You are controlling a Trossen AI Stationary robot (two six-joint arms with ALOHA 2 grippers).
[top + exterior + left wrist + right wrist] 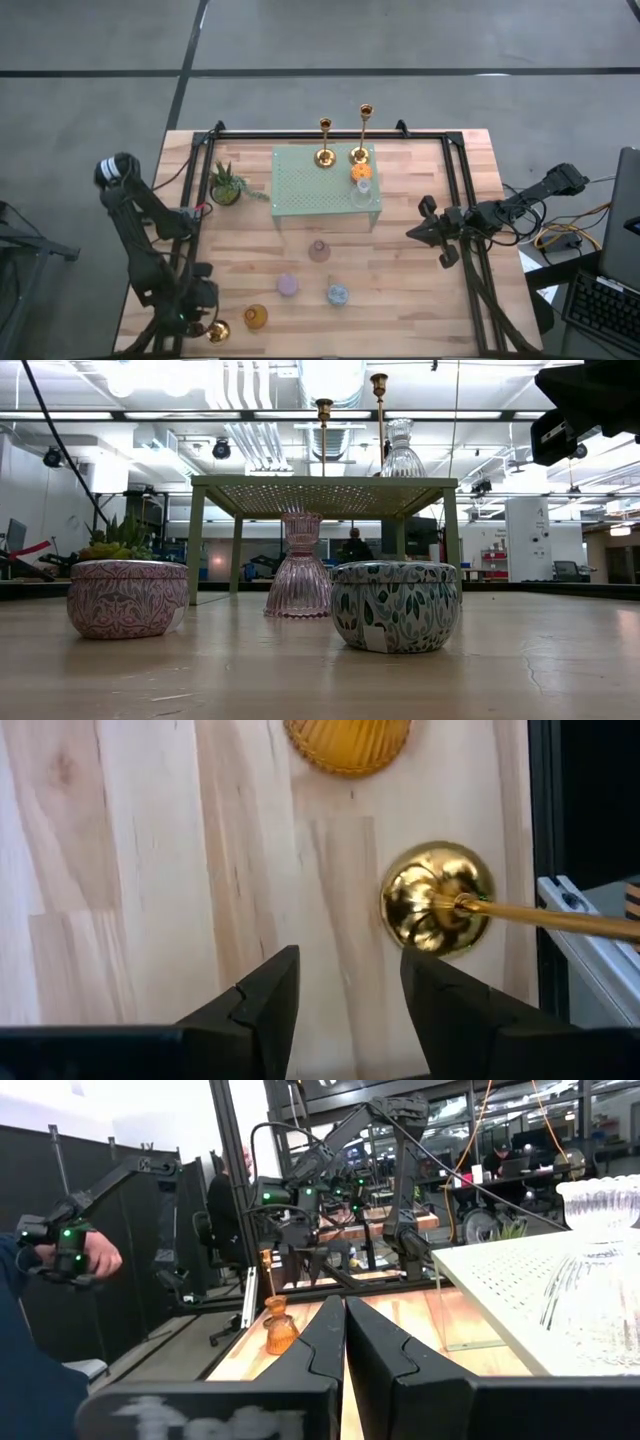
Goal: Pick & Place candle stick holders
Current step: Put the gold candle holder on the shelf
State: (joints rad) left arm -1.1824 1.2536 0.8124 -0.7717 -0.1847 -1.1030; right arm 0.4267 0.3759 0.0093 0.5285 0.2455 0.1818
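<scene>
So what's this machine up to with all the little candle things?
It is sorting candle holders. The left gripper, open, hovers at the table's near left corner over a gold candlestick beside an amber glass holder. Two gold candlesticks, an orange holder and a clear one already stand on the pale green perforated stand. The right gripper waits, shut, at the right side.
</scene>
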